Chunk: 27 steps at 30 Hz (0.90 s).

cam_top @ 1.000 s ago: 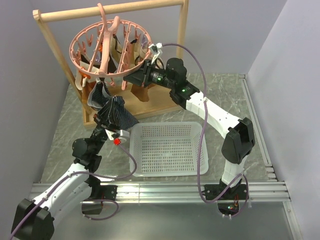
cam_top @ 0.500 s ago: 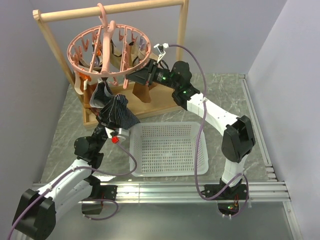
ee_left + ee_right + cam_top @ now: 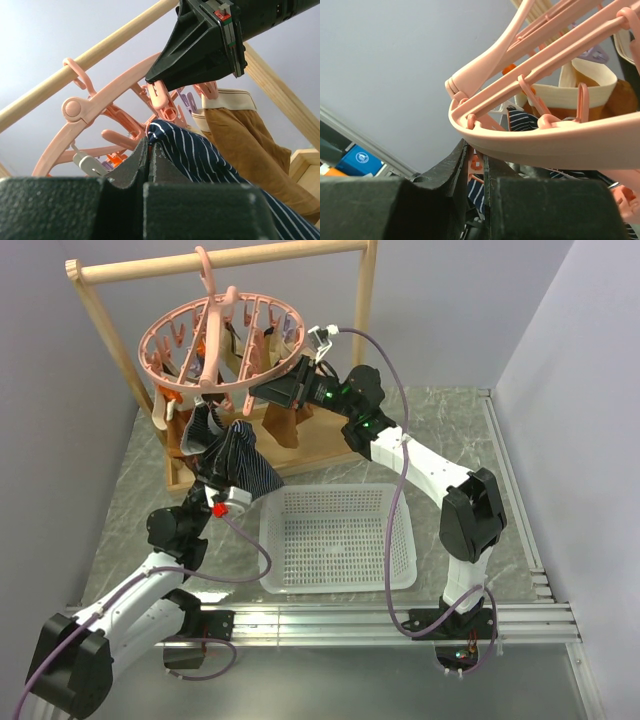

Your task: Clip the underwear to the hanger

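Observation:
The pink ring hanger (image 3: pixel 215 340) hangs by its hook from the wooden rod. My left gripper (image 3: pixel 236 436) is shut on the top edge of the navy striped underwear (image 3: pixel 248 468) and holds it up just under the ring's front edge. In the left wrist view the left gripper (image 3: pixel 149 146) pinches the underwear (image 3: pixel 200 155) right below a pink clip (image 3: pixel 161 97). My right gripper (image 3: pixel 258 393) is at the ring's front right and is shut on that clip. In the right wrist view the right gripper (image 3: pixel 476 159) squeezes the clip under the ring (image 3: pixel 545 137).
Brown and tan garments (image 3: pixel 285 425) hang from other clips on the hanger. The wooden rack frame (image 3: pixel 368 300) stands behind, with its base on the table. A white plastic basket (image 3: pixel 335 535) lies in front of the rack, between the arms.
My left gripper has lifted the underwear higher, close to the ring's front edge. My right gripper has moved slightly up with the clip, and the hanger has tilted a little.

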Available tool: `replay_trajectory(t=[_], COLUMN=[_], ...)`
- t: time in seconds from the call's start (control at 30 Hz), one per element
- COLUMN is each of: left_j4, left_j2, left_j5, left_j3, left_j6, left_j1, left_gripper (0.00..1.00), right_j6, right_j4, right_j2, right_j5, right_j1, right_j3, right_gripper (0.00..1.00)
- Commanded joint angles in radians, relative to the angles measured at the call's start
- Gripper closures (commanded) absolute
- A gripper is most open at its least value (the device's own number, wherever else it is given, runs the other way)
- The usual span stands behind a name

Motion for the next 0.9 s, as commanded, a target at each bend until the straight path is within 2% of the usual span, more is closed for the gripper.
replay_trajectory(t=[0.0,0.33,0.87], left_j4=[0.066,0.066,0.068], left_j2=[0.012,0.039,0.047], left_j5=[-0.004,-0.004,0.037], left_j3=[0.048,0.075,0.086], left_j6=[-0.06,-0.108,-0.096], left_j1=[0.003,0.003,0.001], left_gripper=[1.0,1.0,0.99], right_j6=[0.025,0.048,0.047], right_j4=[0.082,0.103,0.117], right_j2=[0.011,0.011,0.026], right_j5=[-0.037,-0.046,-0.034], right_j1=[0.004,0.01,0.013], right_j3=[0.031,0.036,0.04], right_gripper=[1.0,1.0,1.0])
